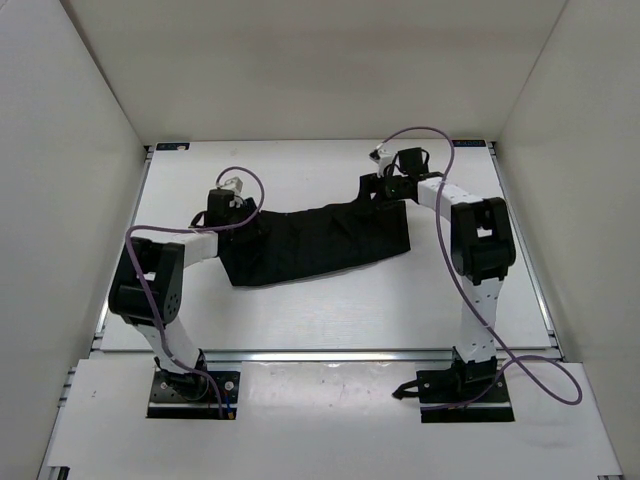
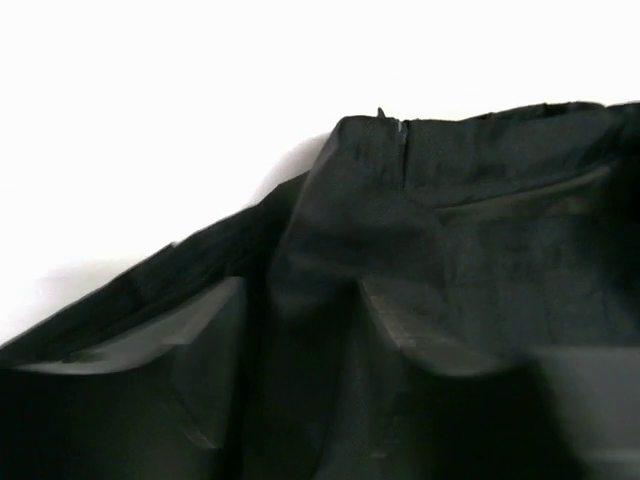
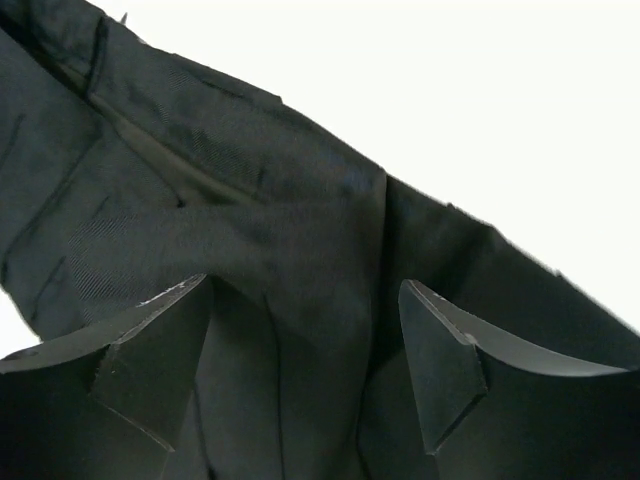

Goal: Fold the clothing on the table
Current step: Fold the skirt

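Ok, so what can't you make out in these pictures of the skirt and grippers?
Top view: the left gripper and right gripper are small and black against the black skirt, so any contact is lost.
Left wrist view: blurred and dark; the fingers barely stand out, and the skirt runs off the right edge.
Right wrist view: the skirt is cut off at the left edge.

Matt woven clothing (image 1: 320, 240); smooth table (image 1: 330, 310)
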Controlling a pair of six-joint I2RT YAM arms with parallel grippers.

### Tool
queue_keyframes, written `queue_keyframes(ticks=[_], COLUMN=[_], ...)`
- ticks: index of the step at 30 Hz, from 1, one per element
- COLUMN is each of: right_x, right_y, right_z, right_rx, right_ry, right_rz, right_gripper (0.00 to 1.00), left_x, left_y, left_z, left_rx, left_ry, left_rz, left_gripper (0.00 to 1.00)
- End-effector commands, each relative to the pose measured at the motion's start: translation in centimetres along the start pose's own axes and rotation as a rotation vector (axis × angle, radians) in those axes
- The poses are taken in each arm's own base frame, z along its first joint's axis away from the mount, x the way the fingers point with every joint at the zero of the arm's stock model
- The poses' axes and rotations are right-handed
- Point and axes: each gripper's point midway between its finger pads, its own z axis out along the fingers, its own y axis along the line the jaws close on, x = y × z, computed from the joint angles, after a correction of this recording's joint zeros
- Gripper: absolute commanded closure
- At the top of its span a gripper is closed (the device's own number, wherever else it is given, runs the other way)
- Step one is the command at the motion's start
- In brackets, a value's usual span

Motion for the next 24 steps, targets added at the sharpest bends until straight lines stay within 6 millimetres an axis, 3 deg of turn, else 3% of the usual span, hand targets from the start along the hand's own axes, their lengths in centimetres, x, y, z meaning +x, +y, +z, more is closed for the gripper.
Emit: queue_keyframes(ticks=[1,3,4,5,7,8,9,13,14,15,18,24], right_x=[-0.5,0.0,-0.2,-0.1,0.1,-0.1,-0.6,-1.1,-2.2,-1.2,-1.2,1.5], right_y=[-0.1,0.1,0.2,-0.2,-0.1,-0.1,0.0,-0.2,0.2,-0.3,-1.0,-1.9], right_z=[1.2,1.8,1.9,2.1,2.2,2.2,1.8,-0.5,-1.3,-1.5,-3.5,-4.5], right_rx=[0.018,0.03,0.037,0.066,0.078,0.078,0.075,0.076,0.073,0.076,0.126,0.117], right_ry=[0.029,0.058,0.057,0.062,0.068,0.06,0.037,-0.024,-0.06,-0.052,-0.081,-0.057], right_rz=[-0.073,-0.082,-0.099,-0.104,-0.101,-0.1,-0.077,0.031,0.043,0.082,0.131,0.274], right_gripper=[0.28,0.3,0.37,0.43,0.67,0.9,1.0,1.0,1.0,1.0,1.0,1.0], left_x=[-2.2,-2.3,-2.2,-2.2,-2.3,-2.3,-2.7,-4.0,-4.3,-4.3,-4.2,-1.1], left_y=[-2.6,-3.1,-3.0,-3.1,-2.9,-2.7,-2.2,-1.2,-0.7,-0.6,0.5,2.7], left_z=[0.6,0.7,0.8,0.7,0.5,0.4,-0.1,-2.4,-2.8,-3.3,-4.2,-3.6], left_rx=[0.091,0.111,0.107,0.109,0.098,0.089,0.08,0.037,0.017,0.01,-0.036,-0.104], left_ry=[-0.057,-0.06,-0.063,-0.066,-0.069,-0.072,-0.081,-0.13,-0.14,-0.14,-0.141,-0.052], left_rz=[0.025,0.021,0.022,0.029,0.027,0.025,0.016,0.02,0.012,0.021,0.013,-0.018], left_gripper=[0.45,0.78,0.92,0.99,1.0,1.0,1.0,1.0,1.0,1.0,1.0,1.0])
